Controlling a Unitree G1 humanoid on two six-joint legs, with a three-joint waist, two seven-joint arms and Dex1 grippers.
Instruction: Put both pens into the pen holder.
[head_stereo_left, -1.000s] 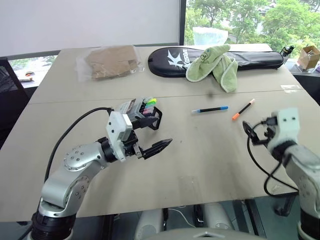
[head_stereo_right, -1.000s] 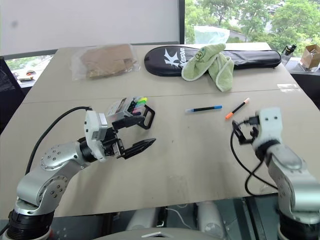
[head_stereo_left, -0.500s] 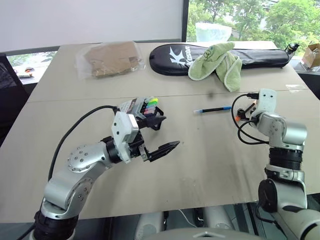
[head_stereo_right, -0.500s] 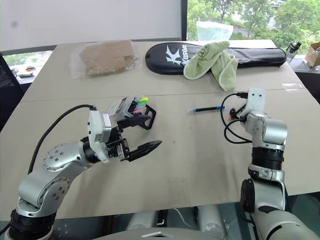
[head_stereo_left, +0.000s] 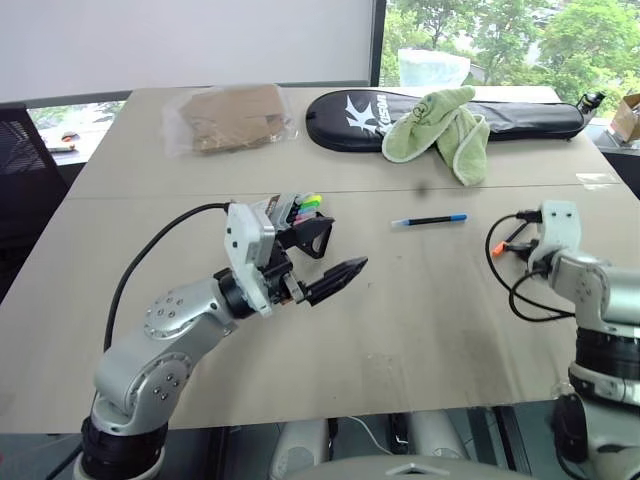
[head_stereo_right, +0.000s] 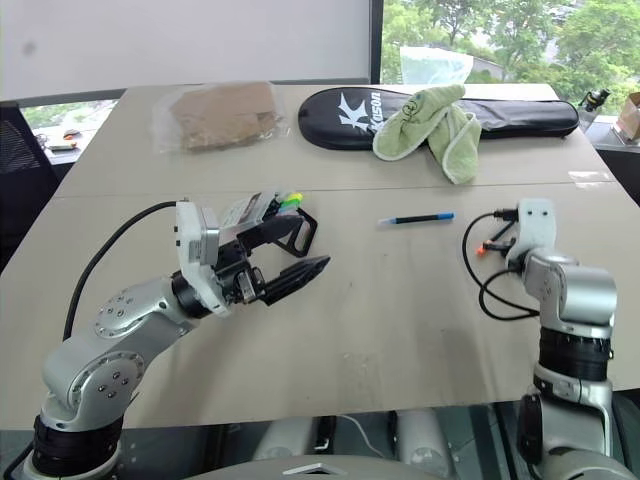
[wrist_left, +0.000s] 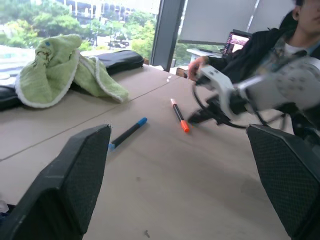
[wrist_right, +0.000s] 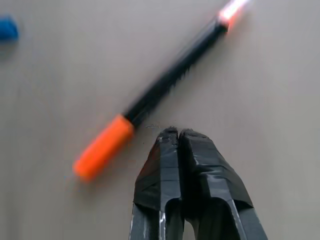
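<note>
Now right gripper angled down beside orange pen, jaws clenched empty, left gripper level, jaws released

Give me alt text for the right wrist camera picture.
The right gripper, fingers shut and empty, points down at a table just short of the orange pen lying on it. The blue pen's tip shows at the edge.

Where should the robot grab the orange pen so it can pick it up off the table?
Probably the black middle of the orange pen. It lies flat on the table, so come straight down from above with one finger on each long side. The round barrel is slim, and a middle grip keeps it from tipping. The right gripper sits shut just beside it, so it would need to open first.
</note>
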